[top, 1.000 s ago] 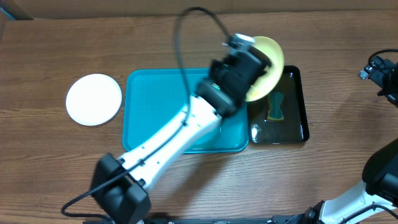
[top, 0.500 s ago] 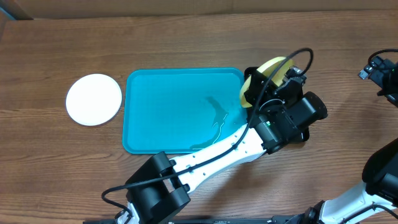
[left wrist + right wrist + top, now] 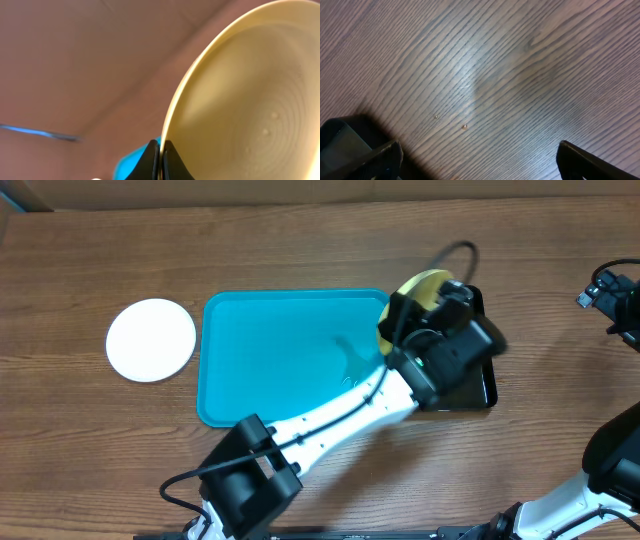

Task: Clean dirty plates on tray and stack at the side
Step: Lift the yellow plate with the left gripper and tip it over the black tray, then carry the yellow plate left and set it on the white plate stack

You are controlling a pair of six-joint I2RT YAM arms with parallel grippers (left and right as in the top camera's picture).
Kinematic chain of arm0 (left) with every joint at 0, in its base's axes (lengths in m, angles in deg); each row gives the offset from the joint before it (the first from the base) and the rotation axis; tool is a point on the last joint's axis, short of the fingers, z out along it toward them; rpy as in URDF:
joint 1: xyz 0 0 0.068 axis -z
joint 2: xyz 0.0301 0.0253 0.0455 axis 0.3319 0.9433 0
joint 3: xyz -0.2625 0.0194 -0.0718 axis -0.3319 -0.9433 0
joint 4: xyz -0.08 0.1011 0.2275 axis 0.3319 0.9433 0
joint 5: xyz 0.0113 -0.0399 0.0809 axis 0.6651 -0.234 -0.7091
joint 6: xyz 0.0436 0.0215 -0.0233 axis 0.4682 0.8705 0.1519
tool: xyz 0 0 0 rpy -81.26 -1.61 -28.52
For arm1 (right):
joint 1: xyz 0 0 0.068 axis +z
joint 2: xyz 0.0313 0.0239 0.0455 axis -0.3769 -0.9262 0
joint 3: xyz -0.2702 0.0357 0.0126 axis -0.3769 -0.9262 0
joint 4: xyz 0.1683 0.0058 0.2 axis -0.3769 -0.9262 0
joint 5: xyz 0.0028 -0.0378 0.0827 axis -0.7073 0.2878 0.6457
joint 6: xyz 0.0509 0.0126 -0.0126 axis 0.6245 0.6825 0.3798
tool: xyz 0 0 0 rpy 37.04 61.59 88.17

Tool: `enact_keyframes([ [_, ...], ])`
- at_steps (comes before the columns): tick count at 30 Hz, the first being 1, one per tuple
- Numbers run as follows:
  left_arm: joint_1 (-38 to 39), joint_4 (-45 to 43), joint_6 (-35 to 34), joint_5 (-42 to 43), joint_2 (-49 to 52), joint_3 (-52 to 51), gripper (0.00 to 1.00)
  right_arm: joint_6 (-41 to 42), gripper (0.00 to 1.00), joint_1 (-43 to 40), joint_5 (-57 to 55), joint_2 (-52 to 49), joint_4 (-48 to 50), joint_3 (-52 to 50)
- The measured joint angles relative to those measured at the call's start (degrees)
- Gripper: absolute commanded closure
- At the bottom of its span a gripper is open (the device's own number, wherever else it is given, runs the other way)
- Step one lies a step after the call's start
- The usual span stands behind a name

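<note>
The left arm is stretched out from the near side of the table. It is laid slantwise across the near right corner of the tray, and its wrist is bent over the black tray.

The left gripper is squeezed tight on the rim of the pale yellow plate. The two thin black jaws are pressed on either side of the edge. The plate is held up on its edge, above the gap between the two trays, so only a thin curved slice of it is seen from above. It is round and smooth, with faint rings on its face and a few tiny drops.

The right gripper is spread wide and nothing is held in it. Only its two dark fingers are seen, low over the bare table.

The table is made of brown wood with long wavy lines in it, and two tiny drops are seen on it. The tray is bright blue plastic, shaped like a box lid with round corners and a raised rim. The black tray is smaller, narrow and shiny. A white plate is laid flat on the wood, just left of the blue tray and not touching it.
</note>
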Motion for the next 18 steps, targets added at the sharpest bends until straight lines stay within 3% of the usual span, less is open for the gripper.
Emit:
enact_keyframes([
  [4, -6.25, 5.70, -9.99, 15.02, -0.17, 0.09, 0.96, 0.02, 0.00, 0.00, 0.02, 0.00, 0.02, 0.00],
  [10, -22.12, 9.84, -20.13, 44.50, -3.89, 0.13, 0.96, 0.00, 0.00, 0.00, 0.02, 0.00, 0.00, 0.00],
  [15, -39.12, 19.61, -26.49, 57.96, -7.41, 0.96, 0.96, -0.02, 0.00, 0.00, -0.02, 0.00, 0.02, 0.00],
  [18, -50.62, 26.47, -28.41, 61.88, -7.67, 1.18, 0.96, 0.00, 0.00, 0.00, 0.00, 0.00, 0.02, 0.00],
])
